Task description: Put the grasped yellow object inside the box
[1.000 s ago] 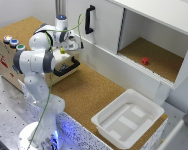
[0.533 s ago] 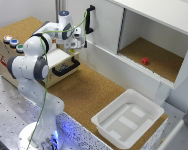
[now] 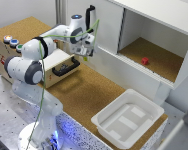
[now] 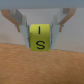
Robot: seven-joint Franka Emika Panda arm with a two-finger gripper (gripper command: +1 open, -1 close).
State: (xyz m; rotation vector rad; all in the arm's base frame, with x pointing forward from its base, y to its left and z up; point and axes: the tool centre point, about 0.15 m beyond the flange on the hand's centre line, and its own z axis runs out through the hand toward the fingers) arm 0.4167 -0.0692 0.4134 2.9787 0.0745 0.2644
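My gripper (image 3: 86,54) is shut on the yellow object (image 3: 86,58), a small yellow block that sits between the fingertips. It hangs in the air above the cork surface, beside the wooden box's handle. In the wrist view the yellow object (image 4: 40,37) shows black markings and fills the gap between the two fingers (image 4: 20,26). The box (image 3: 145,109), a shallow white tub with a ribbed floor, lies low at the exterior view's right, well away from the gripper. It holds nothing.
A cork-topped wooden box (image 3: 53,59) with a black handle (image 3: 65,68) and coloured buttons (image 3: 12,41) stands under the arm. A white cabinet (image 3: 144,22) behind has an open alcove with a small red cube (image 3: 144,61). Cork surface (image 3: 89,92) lies between.
The gripper has risen from near the wooden box and moved toward the exterior view's right, still carrying the yellow object. The tub and red cube have not moved.
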